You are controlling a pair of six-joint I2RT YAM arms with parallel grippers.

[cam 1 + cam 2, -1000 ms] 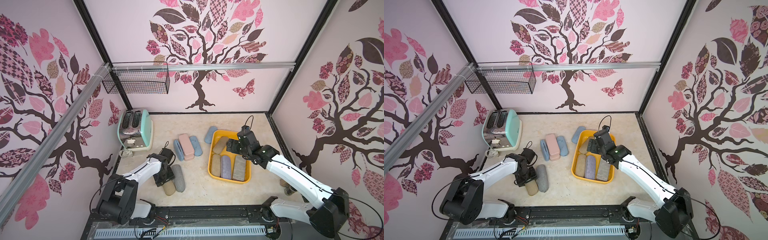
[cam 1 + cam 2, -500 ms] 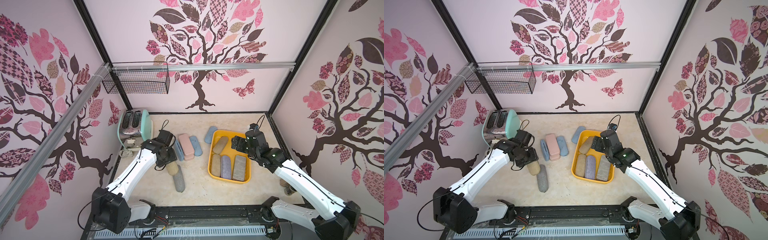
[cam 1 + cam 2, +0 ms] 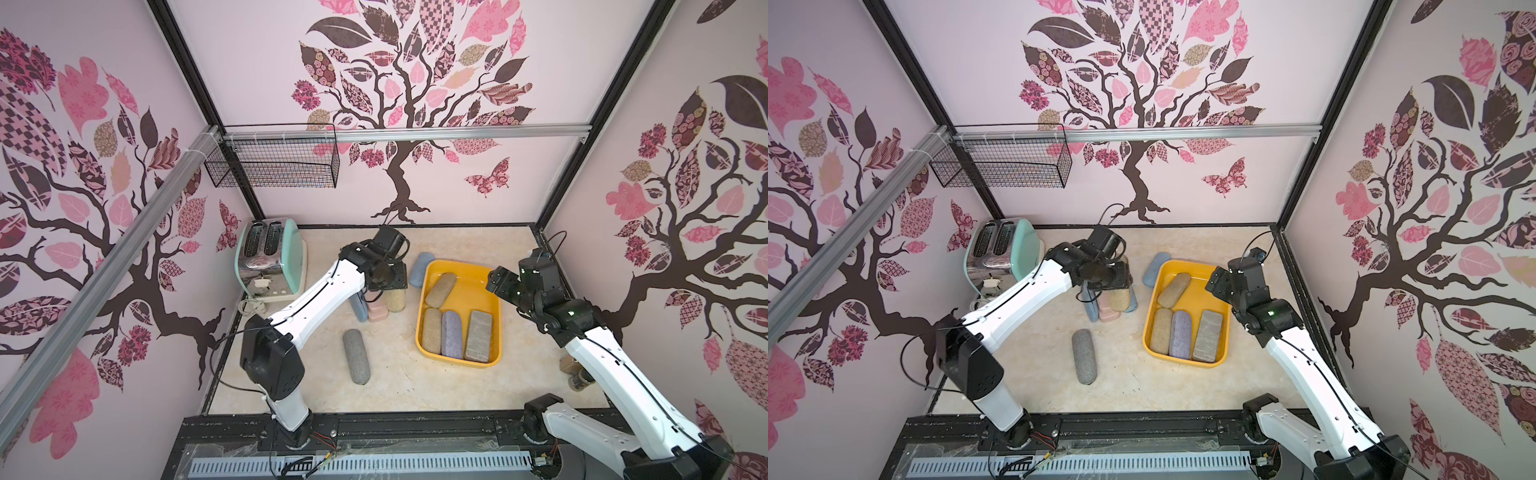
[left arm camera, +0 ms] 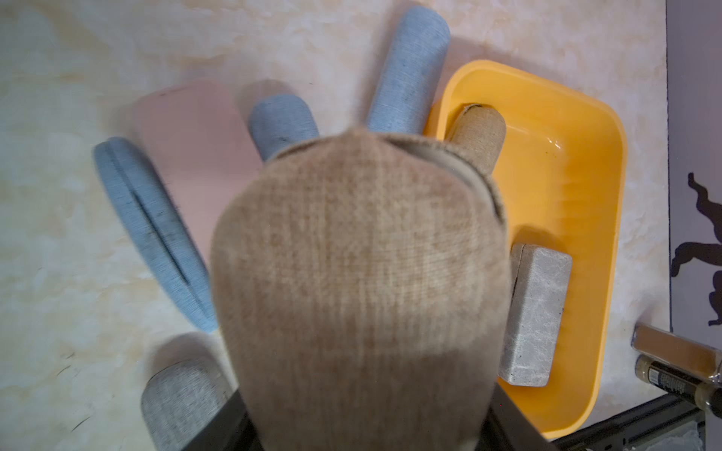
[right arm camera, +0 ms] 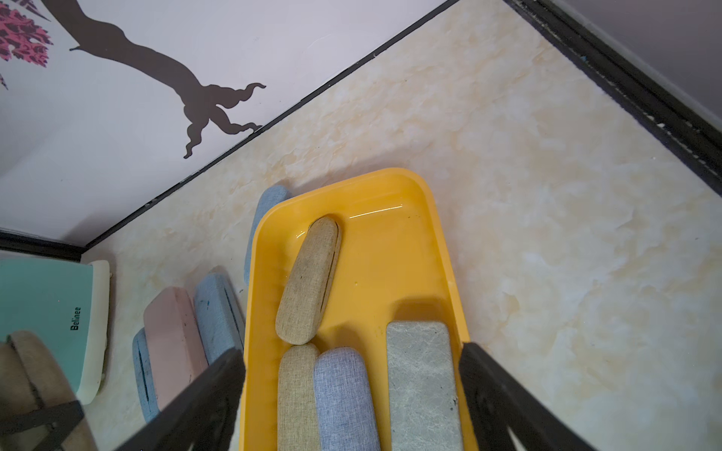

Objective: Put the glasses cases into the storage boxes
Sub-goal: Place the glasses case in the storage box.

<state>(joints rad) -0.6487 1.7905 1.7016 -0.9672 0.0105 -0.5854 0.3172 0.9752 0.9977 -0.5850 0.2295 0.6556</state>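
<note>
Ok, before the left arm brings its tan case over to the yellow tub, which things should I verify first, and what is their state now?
1. Left pincer shut on the tan case: ok.
2. Bare floor left in the yellow tub, at its far right part: ok.
3. Right pincer away from the tub: not ok, it hangs open above the tub.
4. The four cases already inside lie within the rim: ok.
5. Held case high enough to pass over the rim: ok.
</note>
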